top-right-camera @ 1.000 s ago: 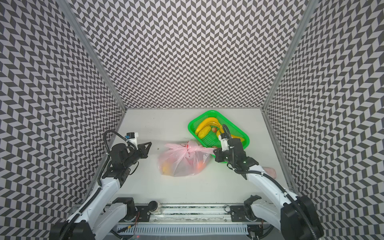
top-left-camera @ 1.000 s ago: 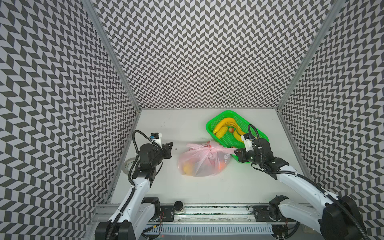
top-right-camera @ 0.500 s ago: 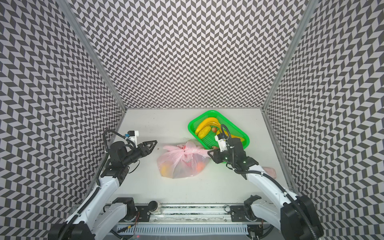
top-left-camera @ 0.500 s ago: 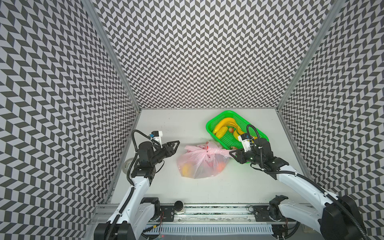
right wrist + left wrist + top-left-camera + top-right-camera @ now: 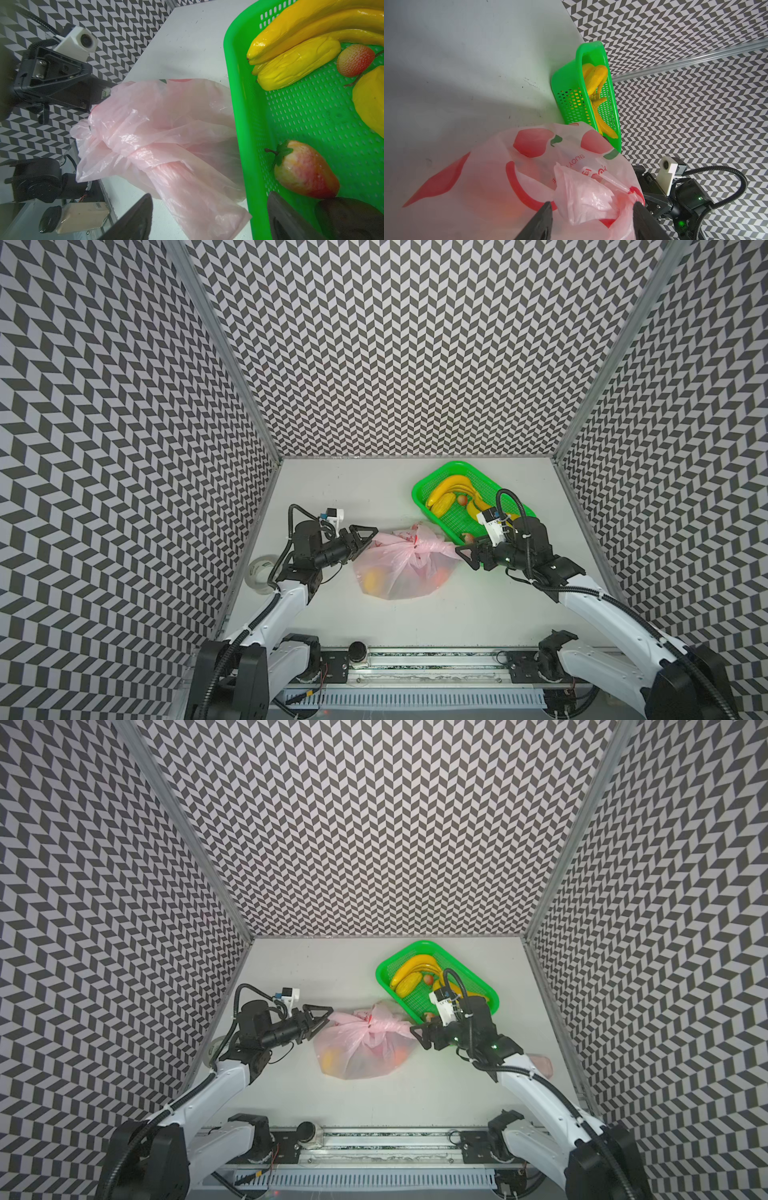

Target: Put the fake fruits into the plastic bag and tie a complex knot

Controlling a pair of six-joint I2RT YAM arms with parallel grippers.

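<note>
Tying stage, with left claw point(image 5: 367, 540) and right claw point(image 5: 464, 558) both spread empty beside the knot point(image 5: 416, 546) on the plastic bag point(image 5: 395, 578); next, probably gripping the handle tails point(image 5: 193, 197) to tighten.

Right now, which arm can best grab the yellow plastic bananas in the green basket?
Probably right: the right gripper is open by the green mesh basket holding the yellow plastic bananas; the left gripper is beyond the pink plastic bag.
</note>
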